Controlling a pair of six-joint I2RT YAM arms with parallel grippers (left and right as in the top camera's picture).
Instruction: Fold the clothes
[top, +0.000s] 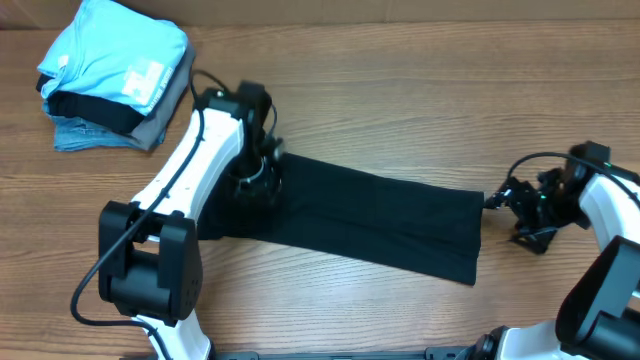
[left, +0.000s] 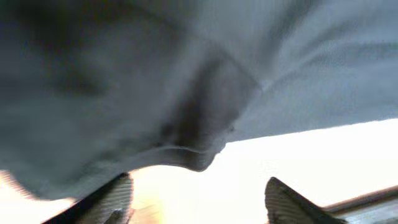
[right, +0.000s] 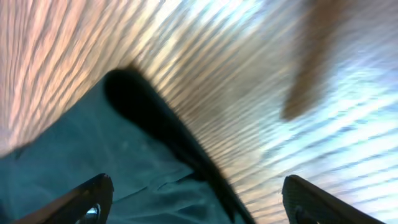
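Lying as a long strip on the worktop, the black shirt looks light and limp, best pinched at its end corners, with the left hand released over one end and the right hand released just off the other.

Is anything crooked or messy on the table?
Yes, a little. The black shirt lies slanted across the table in a long strip. Its left end puckers up by the left hand. Nothing looks spilled or broken.
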